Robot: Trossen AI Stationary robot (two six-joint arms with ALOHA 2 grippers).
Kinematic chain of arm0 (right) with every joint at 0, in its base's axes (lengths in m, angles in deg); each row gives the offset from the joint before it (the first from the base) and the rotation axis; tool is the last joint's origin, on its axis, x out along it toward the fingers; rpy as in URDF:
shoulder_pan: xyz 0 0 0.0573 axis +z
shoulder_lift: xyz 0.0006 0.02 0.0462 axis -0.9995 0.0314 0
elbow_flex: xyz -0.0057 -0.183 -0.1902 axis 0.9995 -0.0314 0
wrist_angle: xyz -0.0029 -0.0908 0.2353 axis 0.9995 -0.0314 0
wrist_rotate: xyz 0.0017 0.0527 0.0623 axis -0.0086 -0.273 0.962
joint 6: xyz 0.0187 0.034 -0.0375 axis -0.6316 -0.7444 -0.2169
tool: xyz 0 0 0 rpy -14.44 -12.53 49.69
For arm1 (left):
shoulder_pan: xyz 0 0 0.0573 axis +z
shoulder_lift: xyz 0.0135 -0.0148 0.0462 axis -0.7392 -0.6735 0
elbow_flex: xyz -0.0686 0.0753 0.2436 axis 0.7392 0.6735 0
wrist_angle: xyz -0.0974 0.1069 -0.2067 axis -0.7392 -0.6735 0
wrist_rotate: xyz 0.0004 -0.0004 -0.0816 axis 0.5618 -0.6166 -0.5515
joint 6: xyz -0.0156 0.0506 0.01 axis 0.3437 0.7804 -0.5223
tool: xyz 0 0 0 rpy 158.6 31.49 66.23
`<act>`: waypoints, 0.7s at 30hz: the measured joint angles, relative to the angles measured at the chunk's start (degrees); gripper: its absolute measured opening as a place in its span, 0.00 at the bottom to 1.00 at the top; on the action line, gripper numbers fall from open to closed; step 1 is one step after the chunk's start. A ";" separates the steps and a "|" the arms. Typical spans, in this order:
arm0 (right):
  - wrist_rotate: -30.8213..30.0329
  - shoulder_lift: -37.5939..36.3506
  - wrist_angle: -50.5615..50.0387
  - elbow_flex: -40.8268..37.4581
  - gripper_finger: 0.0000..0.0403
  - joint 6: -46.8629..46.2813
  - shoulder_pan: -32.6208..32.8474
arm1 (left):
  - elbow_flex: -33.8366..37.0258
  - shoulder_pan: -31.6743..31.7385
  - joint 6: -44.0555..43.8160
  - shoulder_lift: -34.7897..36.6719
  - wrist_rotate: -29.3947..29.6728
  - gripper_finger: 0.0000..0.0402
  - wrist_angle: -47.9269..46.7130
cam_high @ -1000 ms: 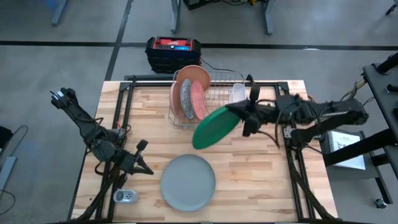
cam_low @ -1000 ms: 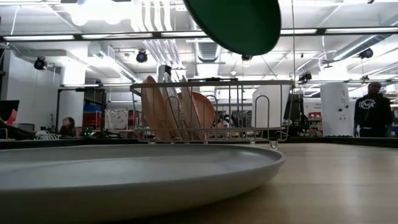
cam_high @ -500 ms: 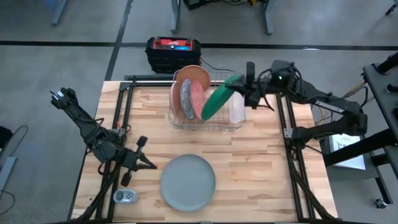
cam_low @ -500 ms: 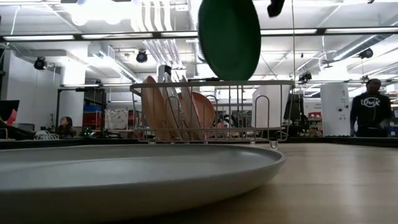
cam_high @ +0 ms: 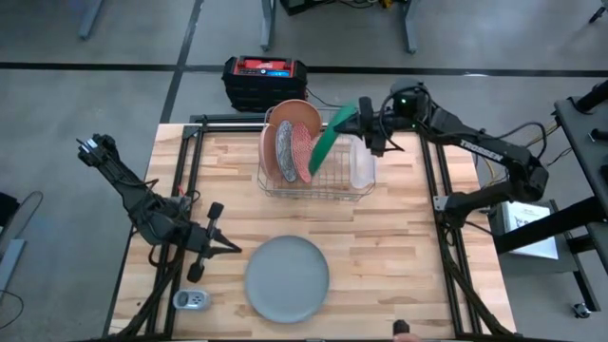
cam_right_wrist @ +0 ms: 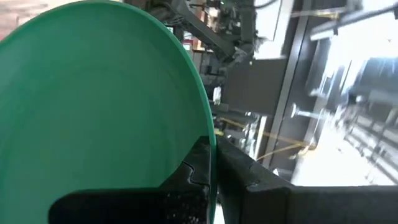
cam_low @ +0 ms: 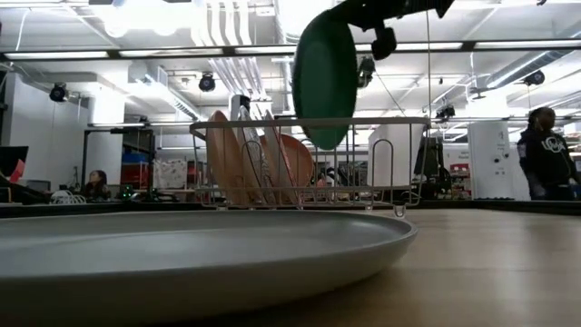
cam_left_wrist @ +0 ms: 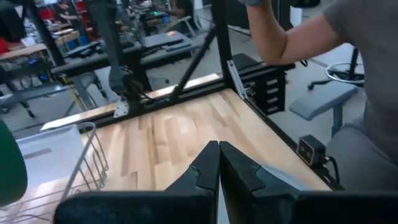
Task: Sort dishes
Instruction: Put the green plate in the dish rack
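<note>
Your right pincer is pinching the rim of the dark green plate. It holds the plate on its edge, tipped a little, over the wire rack, just beside the red-and-white plate. In the low view the green plate's bottom edge dips just below the rack's top wire, but you cannot tell if it sits in a slot yet.

Your left pincer waits high over the near left part of the counter, its fingers pressed together and holding nothing.

The pink plates stand in the rack already. The big grey plate lies flat on the counter, near the front edge. So the green plate is nearly put away, and the grey one looks like the job that is left.

A second ago the green plate hung flatter, out over the counter in front of the rack. Now it has swung up on edge and come over the rack.
</note>
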 joint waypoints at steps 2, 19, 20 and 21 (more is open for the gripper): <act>0.00 1.35 -0.08 0.77 0.00 2.32 -0.04 | 0.00 0.03 0.86 -0.11 0.94 0.00 0.62; 3.93 6.11 -10.67 5.55 0.00 20.96 -0.02 | 0.04 0.09 2.42 -0.94 8.39 0.00 2.60; 4.30 6.11 -10.92 5.55 0.00 21.10 -0.02 | 0.04 0.09 2.55 -1.15 8.79 0.00 2.67; 4.53 6.11 -11.46 5.55 0.00 21.65 -0.02 | 0.04 0.09 2.57 -1.36 9.00 0.00 2.76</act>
